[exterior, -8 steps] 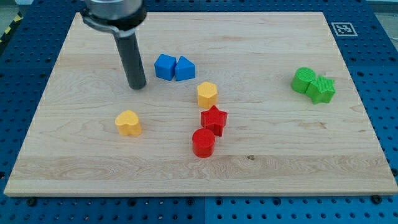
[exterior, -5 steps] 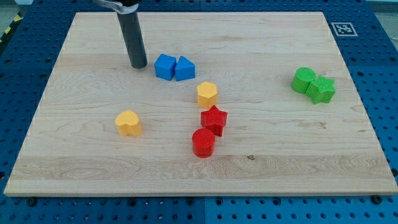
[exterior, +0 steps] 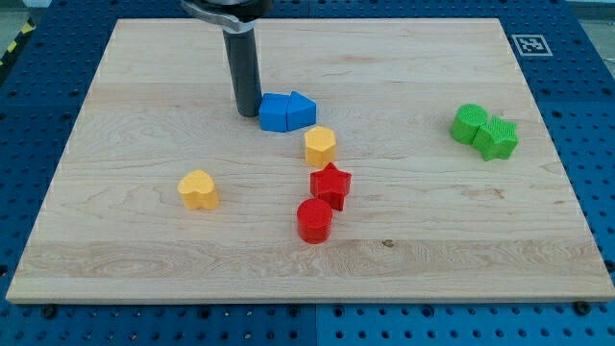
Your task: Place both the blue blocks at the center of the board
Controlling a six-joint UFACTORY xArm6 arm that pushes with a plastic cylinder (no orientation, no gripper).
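Two blue blocks sit side by side, touching, a little toward the view's top-left of the board's middle: a blue block [exterior: 275, 112] of faceted, unclear shape on the view's left and a blue wedge-like block [exterior: 301, 111] on the view's right. My tip [exterior: 247, 113] stands just at the view's left of the left blue block, touching it or very nearly so; the contact itself is too fine to settle. The rod [exterior: 243, 69] rises straight toward the view's top edge. It has no jaws and holds nothing, only resting against the side of the pair.

Just below the blue wedge-like block, toward the view's bottom, is a yellow hexagonal block [exterior: 320, 146], close but apart. Below that come a red star block [exterior: 331, 184] and a red cylinder block [exterior: 314, 220], touching or nearly touching each other. A yellow heart-shaped block [exterior: 199, 189] lies well apart at the view's lower left. At the view's right, a green round block [exterior: 469, 123] and a green star block [exterior: 498, 137] sit together. All rest on the wooden board [exterior: 461, 231].
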